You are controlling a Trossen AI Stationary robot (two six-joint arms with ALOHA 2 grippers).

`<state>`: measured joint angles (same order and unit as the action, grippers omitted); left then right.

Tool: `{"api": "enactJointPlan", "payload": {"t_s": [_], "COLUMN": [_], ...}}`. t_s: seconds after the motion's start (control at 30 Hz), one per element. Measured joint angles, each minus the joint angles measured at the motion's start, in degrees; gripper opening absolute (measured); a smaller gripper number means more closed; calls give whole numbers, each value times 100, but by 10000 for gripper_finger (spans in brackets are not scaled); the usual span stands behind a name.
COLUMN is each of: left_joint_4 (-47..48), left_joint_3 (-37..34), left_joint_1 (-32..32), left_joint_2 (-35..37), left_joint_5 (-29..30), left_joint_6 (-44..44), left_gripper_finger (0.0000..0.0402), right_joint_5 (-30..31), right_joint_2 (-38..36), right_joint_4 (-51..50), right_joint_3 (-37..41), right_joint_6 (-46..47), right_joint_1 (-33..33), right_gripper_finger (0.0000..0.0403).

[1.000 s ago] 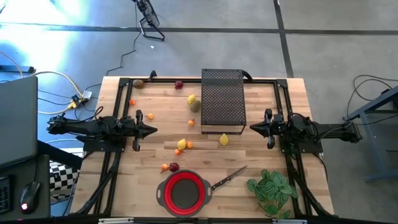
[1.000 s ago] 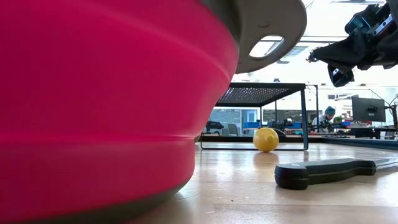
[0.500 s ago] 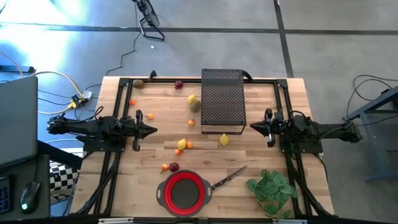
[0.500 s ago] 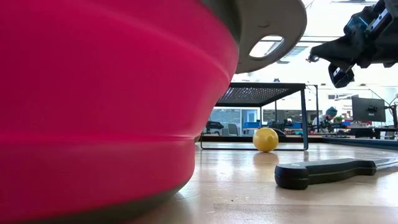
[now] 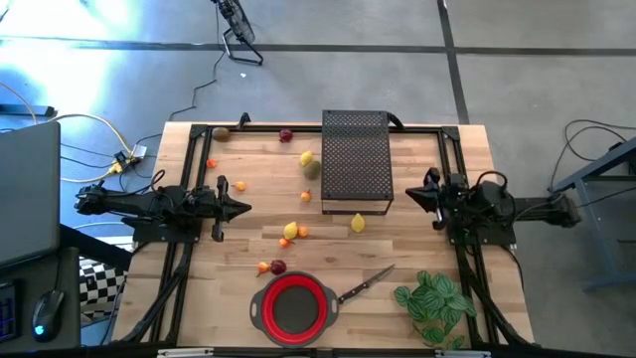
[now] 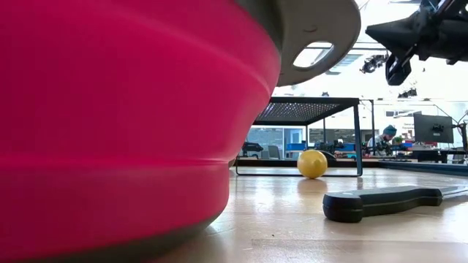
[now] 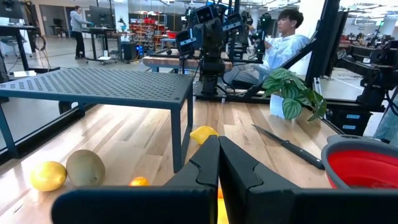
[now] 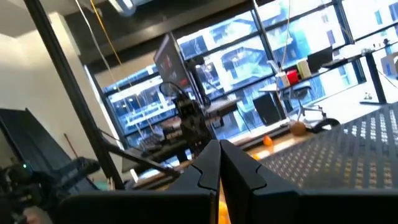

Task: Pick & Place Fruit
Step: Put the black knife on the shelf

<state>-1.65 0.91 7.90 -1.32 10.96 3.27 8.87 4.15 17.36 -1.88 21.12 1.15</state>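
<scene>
My left fingers (image 5: 243, 208) were pressed together, gripping nothing, at nine o'clock of the bench (image 5: 417, 254) seen from above; my right fingers (image 5: 409, 197) were likewise closed and empty at three o'clock, just beside the black mesh rack (image 5: 355, 159). The fruit (image 5: 290, 231) lay scattered across the bench's middle and its far left part: a dark red one (image 5: 286, 135) and a brownish one (image 5: 222, 133) near twelve and eleven o'clock, a yellow one (image 5: 307, 157) just left of the rack, another yellow one (image 5: 358, 223) at the rack's near edge, and an orange-and-dark-red pair (image 5: 272, 267) just above the red bowl (image 5: 294, 305) at six o'clock. A knife (image 5: 364, 283) lay right of the bowl, and a leafy plant (image 5: 434, 301) sat at five o'clock.

From bench height, the bowl (image 6: 131, 124) filled the left side, one yellow fruit (image 6: 312, 164) rested in front of the rack (image 6: 307, 109), the knife's dark handle (image 6: 384, 201) lay at four o'clock, and my right fingers (image 6: 376, 32) hung at two o'clock.

Past my left wrist, my closed fingers (image 7: 217, 168) faced the rack (image 7: 99, 87), with yellow and greenish fruit (image 7: 68, 171) in front of it, and a person (image 7: 286, 37) sat beyond.

Past my right wrist, my closed fingers (image 8: 219, 165) pointed over the rack top (image 8: 336, 155).
</scene>
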Motion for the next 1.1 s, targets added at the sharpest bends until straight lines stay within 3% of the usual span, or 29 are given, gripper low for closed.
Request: {"api": "enactJointPlan", "payload": {"t_s": [0.2, 0.53, 1.1], "left_joint_4": [0, 2, 2], "left_joint_3": [-2, -2, -1], "left_joint_1": [-2, 0, 0], "left_joint_2": [0, 0, 0], "left_joint_5": [0, 0, 0], "left_joint_6": [2, 2, 2], "left_gripper_finger": [0, 0, 0], "right_joint_5": [-25, -533, -1489], "right_joint_2": [620, 2255, 5078], "right_joint_4": [292, 193, -2061], "right_joint_3": [-276, -1698, -4706], "right_joint_6": [-60, -840, -1369], "right_joint_1": [0, 0, 2], "right_gripper_finger": [2, 2, 2]}}
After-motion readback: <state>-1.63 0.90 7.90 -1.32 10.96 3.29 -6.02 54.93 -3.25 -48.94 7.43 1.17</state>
